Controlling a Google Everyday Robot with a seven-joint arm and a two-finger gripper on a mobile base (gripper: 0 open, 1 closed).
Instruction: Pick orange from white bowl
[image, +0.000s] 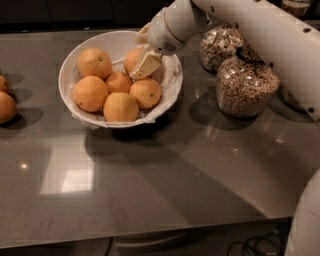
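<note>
Obstructions: the robot arm (260, 30) crosses the upper right of the view and covers the tops of the glass jars behind it. The hand (145, 64) is down inside the white bowl (64, 75) at its rear right, lying over the front of the orange (131, 56). Only the left part of that fruit shows, the rest being masked by the hand. The hand is spread; whether it is pressed onto the fruit cannot be told.

Cut off: two loose oranges (6, 106) sit on the counter (175, 175) at the left edge, well apart from the bowl, both partly out of view. A white robot body part (305, 220) is clipped at the lower right corner.

Containers: the white bowl stands on the counter at upper left, lined with crumpled white paper (171, 75) that overhangs the rim in places. Besides the orange under the hand, it holds five others: one at the rear left (95, 62), a small one in the centre (119, 81), one at the front left (90, 93), one at the right (145, 93) and a paler one at the front (120, 106). They are packed touching one another.

The near jar (246, 87) is filled with pale brown grain or cereal, type not determinable. A second jar (220, 47) behind it holds similar contents. A third jar (295, 97) at the far right is mostly hidden by the arm.
</note>
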